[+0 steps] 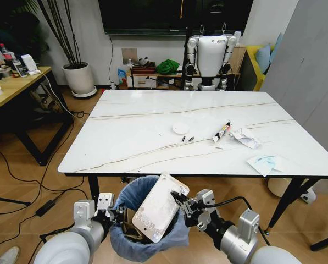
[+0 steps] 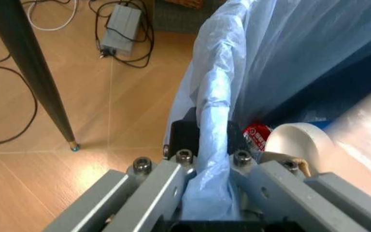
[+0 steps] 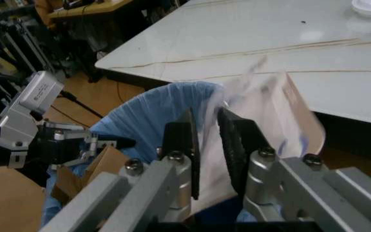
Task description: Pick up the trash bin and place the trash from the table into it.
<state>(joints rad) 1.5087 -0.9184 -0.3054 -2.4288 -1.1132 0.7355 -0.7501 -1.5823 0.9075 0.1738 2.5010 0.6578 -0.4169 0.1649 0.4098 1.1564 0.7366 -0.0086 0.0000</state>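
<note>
My left gripper (image 2: 206,159) has its jaws clamped on the bagged rim of the trash bin (image 2: 289,58), with a red can (image 2: 258,136) and white roll (image 2: 299,140) just inside, a black leg (image 2: 31,72) well outside.

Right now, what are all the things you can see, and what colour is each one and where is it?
Table: one, white marble-look, ahead.
Trash bin: one, blue-grey bag, below the table's near edge.
White packet: one, sticking out of the bin.
Tube: one, white, on the table.
Round lid: one, white, mid-table.
Crumpled paper: one, white, beside the tube.
Mask: one, pale blue, right near corner.
Red can: one, inside the bin.
Left gripper: clamped on the bin's rim.
Right gripper: gripping the packet.
</note>
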